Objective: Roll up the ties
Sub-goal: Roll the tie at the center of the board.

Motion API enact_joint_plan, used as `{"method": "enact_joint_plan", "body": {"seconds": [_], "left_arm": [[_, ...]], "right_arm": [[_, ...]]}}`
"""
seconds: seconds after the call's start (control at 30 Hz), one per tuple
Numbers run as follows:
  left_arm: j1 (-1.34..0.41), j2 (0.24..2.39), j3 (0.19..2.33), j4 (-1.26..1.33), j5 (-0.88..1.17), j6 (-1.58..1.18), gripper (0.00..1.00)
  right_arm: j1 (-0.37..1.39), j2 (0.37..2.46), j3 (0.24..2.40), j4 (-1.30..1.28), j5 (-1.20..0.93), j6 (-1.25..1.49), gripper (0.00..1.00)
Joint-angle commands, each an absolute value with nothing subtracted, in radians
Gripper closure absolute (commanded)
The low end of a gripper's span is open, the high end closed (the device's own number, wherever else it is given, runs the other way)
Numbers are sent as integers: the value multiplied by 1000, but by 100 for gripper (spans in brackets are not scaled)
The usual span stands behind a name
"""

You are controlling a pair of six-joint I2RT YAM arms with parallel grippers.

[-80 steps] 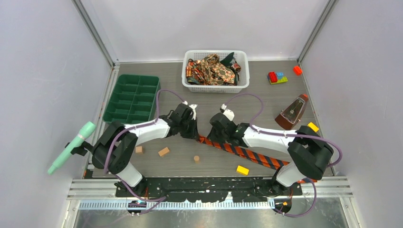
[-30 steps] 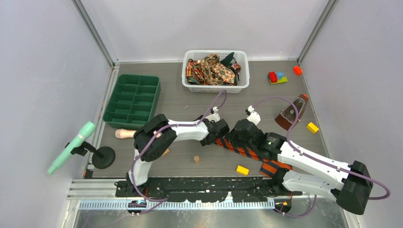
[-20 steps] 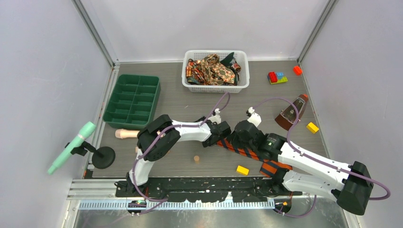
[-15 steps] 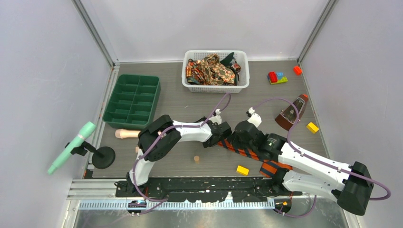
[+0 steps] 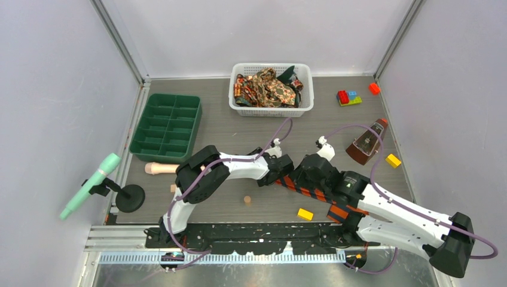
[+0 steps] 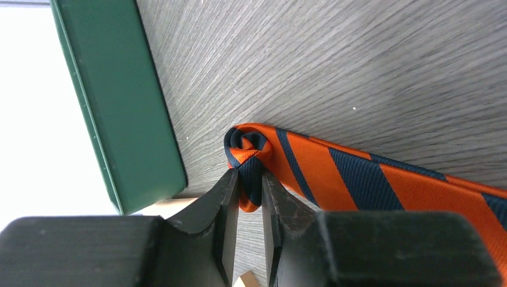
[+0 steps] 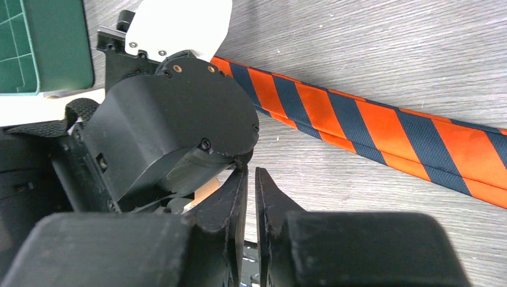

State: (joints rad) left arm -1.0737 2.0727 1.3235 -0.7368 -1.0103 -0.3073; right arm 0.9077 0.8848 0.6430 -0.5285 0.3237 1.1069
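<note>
striped tie (image 6: 335,173): flat on the middle of the worktop (image 5: 215,128), trailing toward the near right corner
left end effector (image 6: 250,176): narrow, pinching its rolled-up tip
right end effector (image 7: 251,173): nearly closed on nothing (just a slit)

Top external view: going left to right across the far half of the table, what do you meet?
Green compartment tray → white mesh basket → stacked coloured bricks → single red brick.
</note>
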Motion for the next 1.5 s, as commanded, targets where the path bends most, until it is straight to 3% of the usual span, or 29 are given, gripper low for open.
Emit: {"method": "enact_joint_plan", "body": {"seconds": [0.0,0.8,0.93,1.2,1.47], "left_arm": [[-1089,2088,1351,-732,-988,-335,77],[-1089,2054,1376,-717,-838,-354,61],[-1088,2047,1376,-716,-826,-358,64],[-1089,2046,1376,-710,-810,-357,81],[-1083,2037,1370,-690,-734,-352,81]], "right_arm": [[907,822,693,-561,396,1123,82],[907,715,724,-676,453,1133,78],[907,711,722,-677,454,1137,78],[907,716,721,-676,448,1140,78],[907,717,720,-677,446,1138,77]]}}
